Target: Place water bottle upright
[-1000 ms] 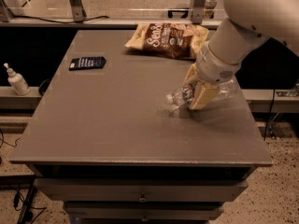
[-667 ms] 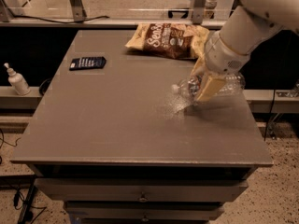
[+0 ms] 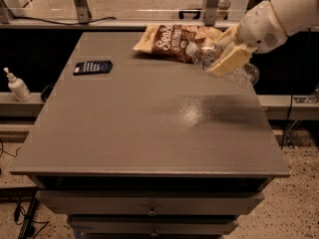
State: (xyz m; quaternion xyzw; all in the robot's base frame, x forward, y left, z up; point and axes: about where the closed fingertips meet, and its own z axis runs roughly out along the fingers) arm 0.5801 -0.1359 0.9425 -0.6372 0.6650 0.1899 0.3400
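The water bottle (image 3: 205, 54) is clear plastic with a white cap pointing left toward the chip bag. It is tilted and held in the air above the table's (image 3: 149, 128) far right part. Its clear base (image 3: 245, 74) sticks out below and right of the fingers. My gripper (image 3: 225, 57), with tan fingers on a white arm coming in from the upper right, is shut around the bottle's middle. The label is hidden by the fingers.
A brown chip bag (image 3: 172, 42) lies at the table's back edge, just left of the bottle. A dark flat device (image 3: 92, 66) lies at the back left. A small white pump bottle (image 3: 17, 86) stands on a ledge left of the table.
My gripper has lifted the bottle off the tabletop and carried it up and toward the back right, near the chip bag. The bottle stays tilted.
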